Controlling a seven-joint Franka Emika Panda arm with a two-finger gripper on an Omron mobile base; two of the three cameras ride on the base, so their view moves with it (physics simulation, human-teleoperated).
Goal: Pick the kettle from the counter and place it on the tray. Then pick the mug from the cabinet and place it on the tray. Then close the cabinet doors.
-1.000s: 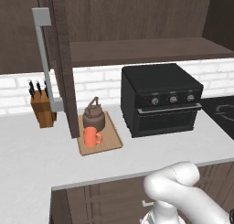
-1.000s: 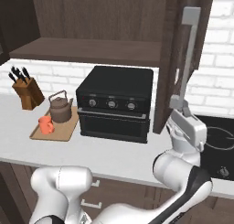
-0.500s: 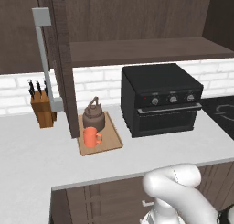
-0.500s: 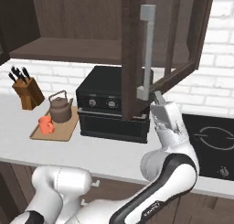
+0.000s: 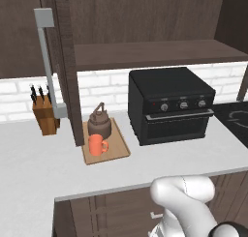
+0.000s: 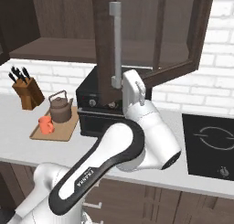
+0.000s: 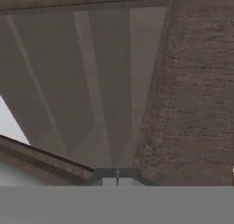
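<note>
Above the light-grey counter (image 5: 29, 158), I see my gripper (image 7: 117, 176) with jaws fully shut, empty, against the right cabinet door (image 6: 106, 49) at frame centre. Lower left, the kettle (image 6: 61, 108) and mug (image 6: 45, 125) sit on the tray (image 6: 64, 130).

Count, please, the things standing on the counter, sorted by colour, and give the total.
Orange: 1, the mug
Dark brown: 1, the kettle
Light wood: 1, the tray
Brown: 1, the knife block
Black: 1, the oven
Total: 5
</note>
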